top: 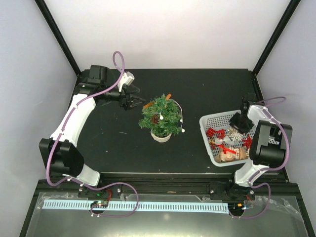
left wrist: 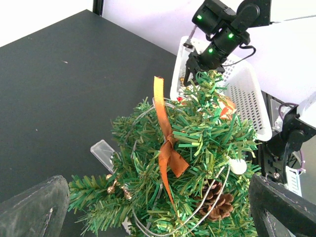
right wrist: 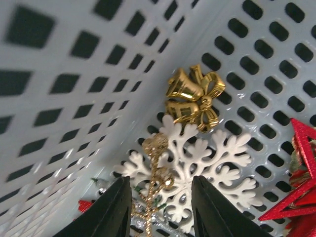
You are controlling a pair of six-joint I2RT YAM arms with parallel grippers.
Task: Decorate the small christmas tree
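In the left wrist view the tree (left wrist: 187, 163) filled the lower frame, its pot hidden and its base cut off. Only the blurred ends of the left gripper's fingers (left wrist: 34, 207) showed. In the right wrist view the basket (right wrist: 74, 98) wall was blurred, and a red star (right wrist: 296, 192) was cut by the edge.

The tree (top: 161, 117) stood upright in a white pot (top: 161, 136) near mid-table (top: 113, 148), its long axis vertical and its tip toward the top camera. The left gripper (top: 131, 101) hung wide open just beside its left side. The right gripper (right wrist: 160, 197) was inside the basket (top: 210, 121) with a narrow gap between its fingers. A gold sprig (right wrist: 157, 168) lay loose in that gap, over a snowflake (right wrist: 207, 158).
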